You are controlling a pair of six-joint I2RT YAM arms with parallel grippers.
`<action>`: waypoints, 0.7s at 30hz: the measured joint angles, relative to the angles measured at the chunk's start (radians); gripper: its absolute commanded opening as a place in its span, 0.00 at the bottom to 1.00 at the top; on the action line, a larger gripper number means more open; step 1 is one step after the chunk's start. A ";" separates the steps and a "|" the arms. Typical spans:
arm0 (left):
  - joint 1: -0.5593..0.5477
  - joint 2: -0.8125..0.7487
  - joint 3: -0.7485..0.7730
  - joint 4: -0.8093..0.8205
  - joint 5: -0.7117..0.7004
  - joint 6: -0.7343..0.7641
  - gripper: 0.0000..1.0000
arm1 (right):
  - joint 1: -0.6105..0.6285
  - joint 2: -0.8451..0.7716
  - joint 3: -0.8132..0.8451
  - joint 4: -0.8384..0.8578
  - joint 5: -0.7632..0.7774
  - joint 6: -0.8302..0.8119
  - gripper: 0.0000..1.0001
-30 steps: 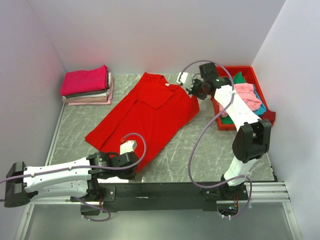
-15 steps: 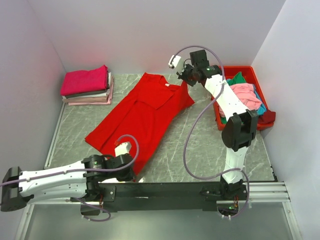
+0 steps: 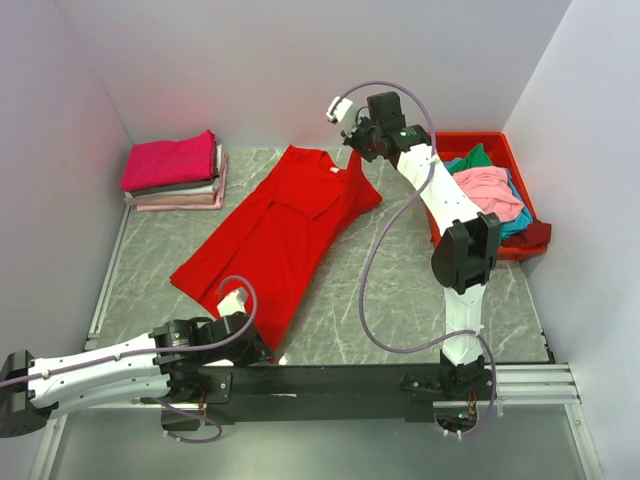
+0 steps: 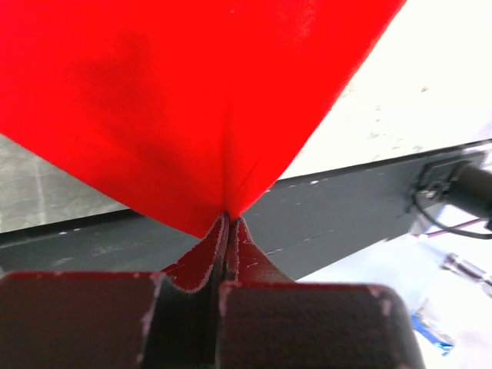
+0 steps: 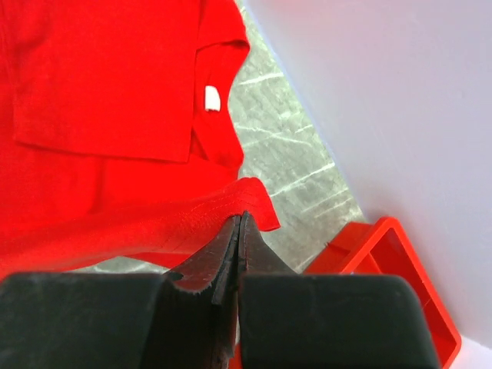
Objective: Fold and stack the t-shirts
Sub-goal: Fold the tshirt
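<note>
Two edges of the red t-shirt (image 3: 285, 235) are pinched as we work. Our left hand (image 4: 227, 223) is clenched on the near hem and our right hand (image 5: 240, 223) on a far edge by the collar. Over the last second the left has stayed in place and the right has swung left and farther off. The cloth now lies narrower and tauter on the surface (image 3: 400, 290). We judge this the right side being folded over, after the first fold; the folded stack (image 3: 175, 170) sits far left.
</note>
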 measured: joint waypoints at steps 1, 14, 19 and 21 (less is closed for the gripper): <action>0.002 -0.004 0.000 0.004 0.000 -0.007 0.01 | 0.003 0.004 0.006 0.006 0.002 0.005 0.00; 0.043 -0.163 0.000 -0.021 -0.090 -0.107 0.01 | 0.026 0.081 0.068 0.047 0.018 0.034 0.00; 0.073 -0.117 0.000 -0.020 -0.090 -0.110 0.00 | 0.027 0.083 0.068 0.060 0.018 0.037 0.00; 0.090 -0.093 0.000 -0.021 -0.090 -0.111 0.00 | 0.028 0.083 0.068 0.061 0.018 0.039 0.00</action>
